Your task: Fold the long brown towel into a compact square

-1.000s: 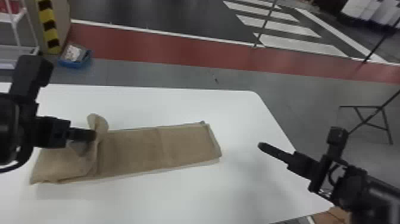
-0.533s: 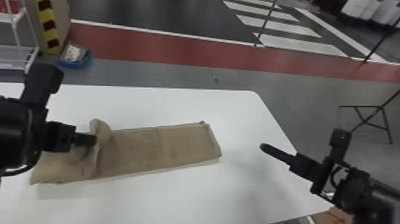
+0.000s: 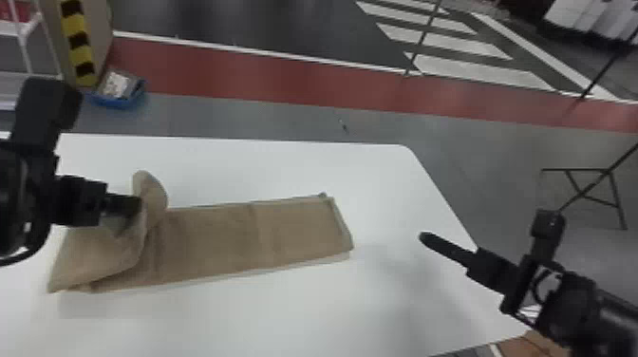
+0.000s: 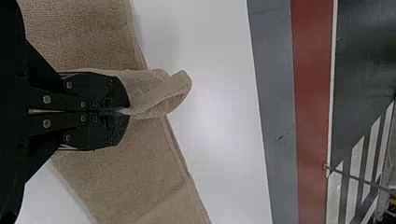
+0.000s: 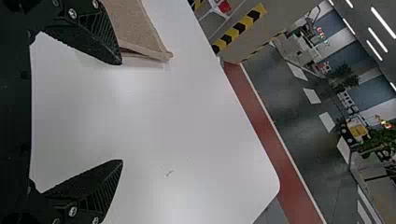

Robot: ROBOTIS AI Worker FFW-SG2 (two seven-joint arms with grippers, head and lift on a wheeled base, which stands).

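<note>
The long brown towel lies flat across the table, its left part lifted and folded over in a raised bend. My left gripper is at that bend; in the left wrist view the left gripper is shut on a pinched fold of the towel, which sticks up past the fingertips. Off the towel's right end, over the table, my right gripper is parked. Seen in the right wrist view, the right gripper has its fingers wide apart with nothing between them, and a corner of the towel lies beyond one finger.
The white table extends around the towel, with its rounded far right corner beyond the towel's end. On the floor behind stand a blue bin and a white rack at the left. A black folding stand is at the right.
Compared with a second ago, the left arm has shifted slightly, its gripper still at the towel's bend, which sits a little farther left. The right arm has barely moved.
</note>
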